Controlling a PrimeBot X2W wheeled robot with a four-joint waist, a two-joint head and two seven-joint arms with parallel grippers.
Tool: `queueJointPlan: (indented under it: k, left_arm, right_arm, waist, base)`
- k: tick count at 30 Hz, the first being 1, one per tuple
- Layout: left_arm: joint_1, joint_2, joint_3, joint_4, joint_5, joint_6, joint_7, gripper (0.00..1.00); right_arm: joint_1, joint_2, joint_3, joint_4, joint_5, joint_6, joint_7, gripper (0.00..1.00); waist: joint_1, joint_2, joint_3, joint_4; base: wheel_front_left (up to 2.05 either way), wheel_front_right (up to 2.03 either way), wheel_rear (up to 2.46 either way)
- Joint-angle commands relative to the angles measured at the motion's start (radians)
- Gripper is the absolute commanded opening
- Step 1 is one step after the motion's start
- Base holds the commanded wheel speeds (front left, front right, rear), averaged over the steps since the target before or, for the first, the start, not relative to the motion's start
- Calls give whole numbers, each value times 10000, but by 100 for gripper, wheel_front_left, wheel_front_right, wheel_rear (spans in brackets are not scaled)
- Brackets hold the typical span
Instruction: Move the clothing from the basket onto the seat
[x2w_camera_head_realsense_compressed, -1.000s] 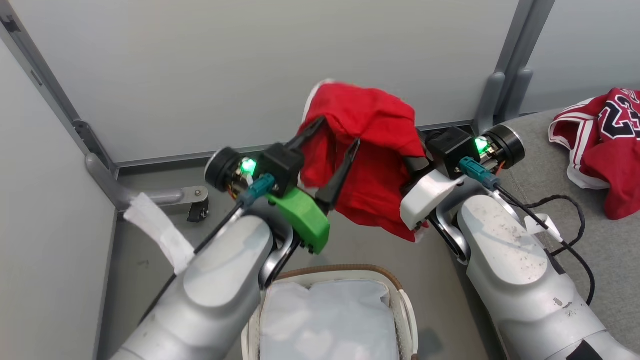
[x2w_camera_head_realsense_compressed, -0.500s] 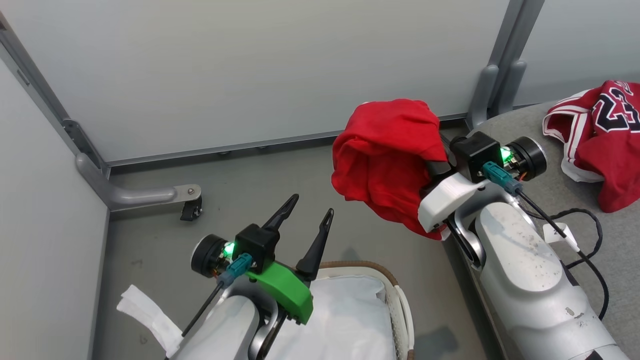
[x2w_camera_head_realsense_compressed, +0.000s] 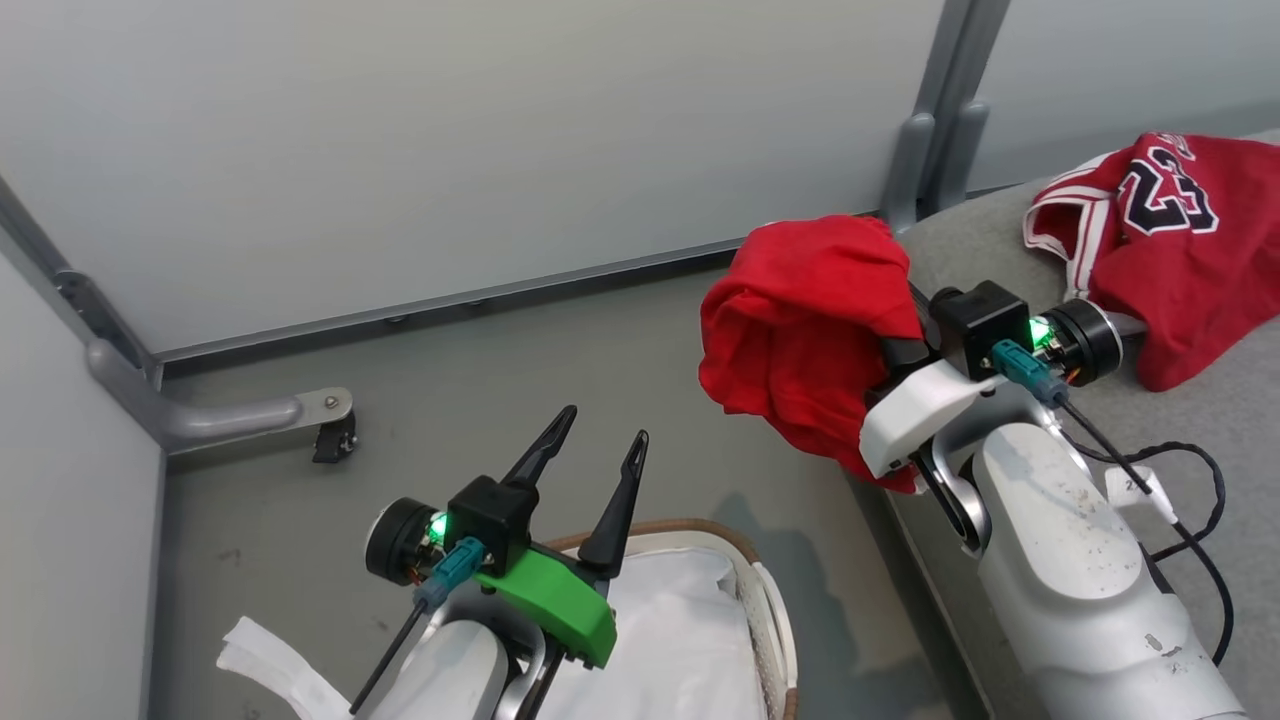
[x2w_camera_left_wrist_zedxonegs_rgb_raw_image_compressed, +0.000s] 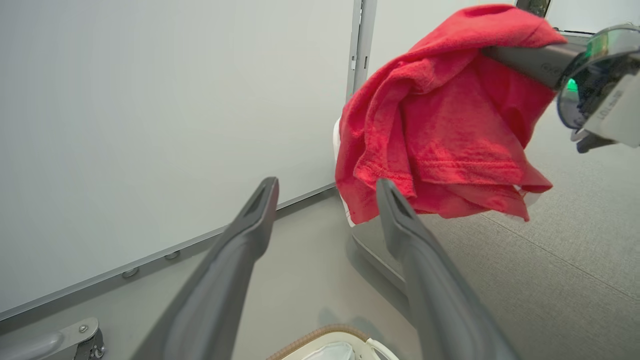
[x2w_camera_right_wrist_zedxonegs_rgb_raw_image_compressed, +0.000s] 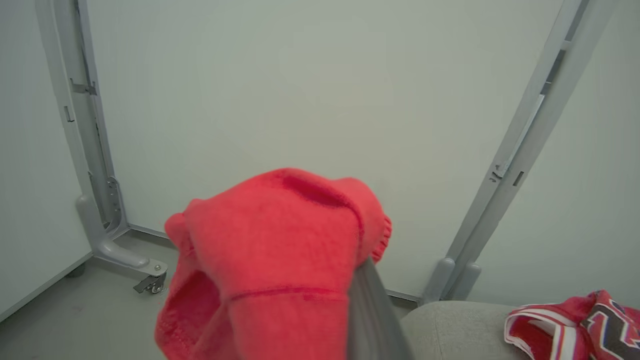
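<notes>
A plain red piece of clothing (x2w_camera_head_realsense_compressed: 800, 320) hangs bunched in the air, with my right gripper (x2w_camera_head_realsense_compressed: 897, 352) shut on it at the seat's left edge. The cloth (x2w_camera_right_wrist_zedxonegs_rgb_raw_image_compressed: 270, 270) covers most of that gripper's fingers (x2w_camera_right_wrist_zedxonegs_rgb_raw_image_compressed: 372, 315). A second red piece of clothing with striped trim and black numbers (x2w_camera_head_realsense_compressed: 1180, 240) lies on the grey seat (x2w_camera_head_realsense_compressed: 1215, 400). Low and to the left, my left gripper (x2w_camera_head_realsense_compressed: 605, 425) stands open and empty above the basket (x2w_camera_head_realsense_compressed: 700, 527), where the white liner (x2w_camera_head_realsense_compressed: 680, 640) shows. From the left wrist, the red cloth (x2w_camera_left_wrist_zedxonegs_rgb_raw_image_compressed: 440, 130) hangs beyond the open fingers (x2w_camera_left_wrist_zedxonegs_rgb_raw_image_compressed: 250, 225).
Pale partition walls close the back and left. A grey post foot with a caster (x2w_camera_head_realsense_compressed: 330, 435) stands on the grey floor (x2w_camera_head_realsense_compressed: 500, 380). A black cable (x2w_camera_head_realsense_compressed: 1195, 480) lies on the seat beside my right arm. White tape (x2w_camera_head_realsense_compressed: 265, 660) dangles from my left arm.
My open left gripper has drawn back from the red cloth and dropped down over the basket. My right gripper has carried the cloth rightward to the seat's edge. The head camera has turned right.
</notes>
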Motion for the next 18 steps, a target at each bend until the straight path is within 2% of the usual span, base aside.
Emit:
queueJointPlan:
  k: [1, 10, 15, 18]
  left_arm:
    - [191, -1, 82, -120, 60, -46, -1, 100]
    - [186, -3, 69, -559, 293, -61, 1, 100]
    - [-25, 0, -1, -598, 363, -44, 1, 100]
    - [-133, 4, -39, -589, 431, -50, 1, 100]
  right_arm:
    - [174, -44, -30, -45, -102, -14, -21, 0]
    - [338, -34, -439, -85, -615, -14, -19, 0]
    - [372, -32, -819, -150, -777, -14, -21, 0]
    - [411, -29, -1024, -205, -792, -14, -19, 0]
  waist:
    - [0, 0, 75, -597]
    - [0, 0, 563, -2694]
    - [0, 0, 845, -3559]
    - [0, 0, 990, -3843]
  base:
    - [0, 0, 0]
    - [0, 0, 0]
    - [0, 0, 0]
    - [0, 0, 0]
